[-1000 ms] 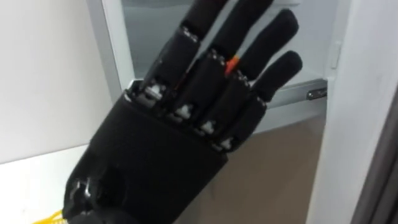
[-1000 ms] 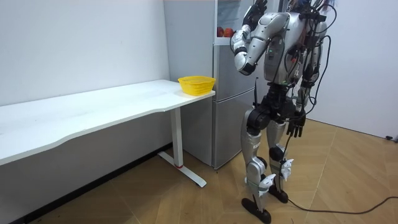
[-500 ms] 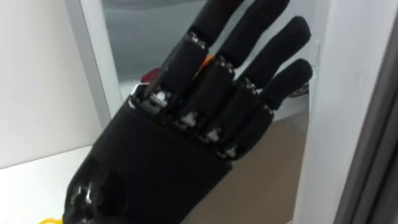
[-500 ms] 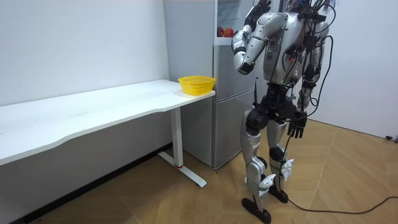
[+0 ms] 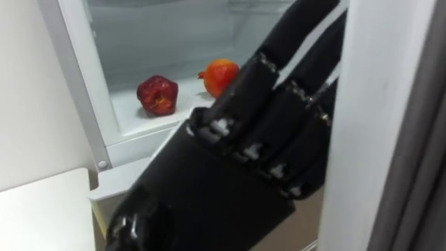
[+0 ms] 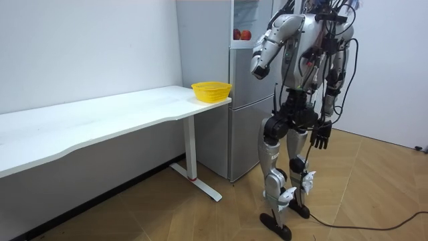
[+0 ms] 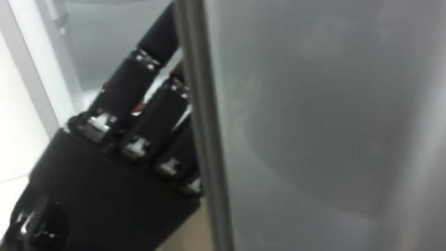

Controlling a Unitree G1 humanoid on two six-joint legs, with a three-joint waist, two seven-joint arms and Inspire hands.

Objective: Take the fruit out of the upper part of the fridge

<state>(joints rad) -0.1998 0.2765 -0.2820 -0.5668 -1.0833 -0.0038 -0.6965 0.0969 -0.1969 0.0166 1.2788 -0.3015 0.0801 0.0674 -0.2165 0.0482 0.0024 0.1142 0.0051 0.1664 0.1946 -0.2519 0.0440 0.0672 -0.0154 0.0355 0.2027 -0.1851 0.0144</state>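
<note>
The left hand (image 5: pixel 230 174) is raised in front of the upper fridge (image 5: pixel 75 90), fingers straight, at the inner side of the open door. A dark red fruit (image 5: pixel 157 95) and an orange-red fruit (image 5: pixel 220 74) lie left of its fingers, ungrasped; the right hand (image 6: pixel 321 136) hangs slack.

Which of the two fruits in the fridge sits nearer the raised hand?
The orange-red fruit on the right, beside the fingers of the left hand; the dark red fruit lies farther left.

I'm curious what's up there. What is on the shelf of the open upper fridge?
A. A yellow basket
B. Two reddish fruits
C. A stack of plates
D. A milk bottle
B: a dark red fruit and an orange-red fruit lie apart on the white shelf, beyond the robot's outstretched left hand.
</note>
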